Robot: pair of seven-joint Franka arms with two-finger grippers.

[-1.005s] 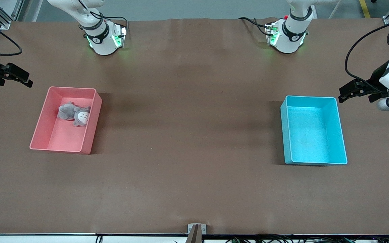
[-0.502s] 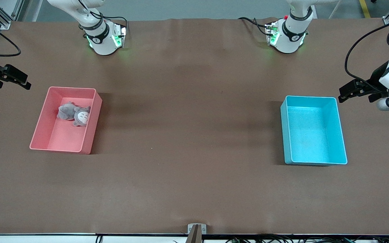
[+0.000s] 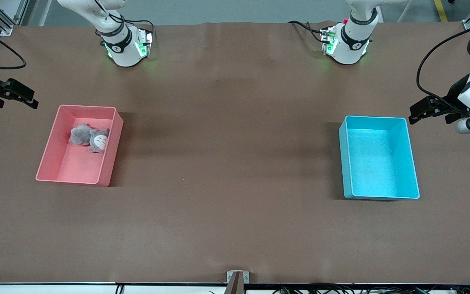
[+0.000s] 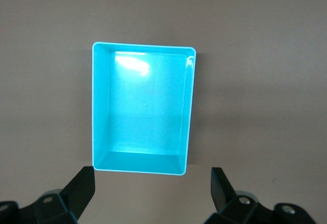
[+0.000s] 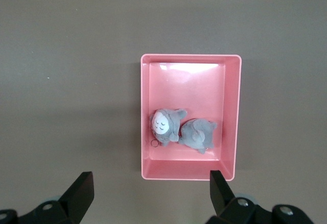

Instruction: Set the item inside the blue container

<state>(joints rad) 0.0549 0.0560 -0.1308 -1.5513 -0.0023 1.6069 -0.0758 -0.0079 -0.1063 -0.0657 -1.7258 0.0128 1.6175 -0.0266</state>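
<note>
The item is a small grey plush doll with a white face [image 3: 89, 138] [image 5: 181, 128]. It lies in the pink bin [image 3: 51, 153] [image 5: 232, 122] toward the right arm's end of the table. The blue container [image 3: 410, 159] [image 4: 100, 106] stands empty toward the left arm's end. My right gripper [image 3: 21, 98] [image 5: 152, 193] hangs open and empty in the air beside the pink bin, at the table's end. My left gripper [image 3: 420, 112] [image 4: 153, 191] hangs open and empty beside the blue container, at the other end of the table.
The brown table [image 3: 235, 163] stretches between the two bins. Both arm bases [image 3: 125, 47] [image 3: 347, 45] stand along its back edge. A small metal bracket [image 3: 237, 277] sits at the edge nearest the front camera.
My right gripper has drifted slightly outward toward its end of the table. The left arm, both bins and the doll have not moved.
</note>
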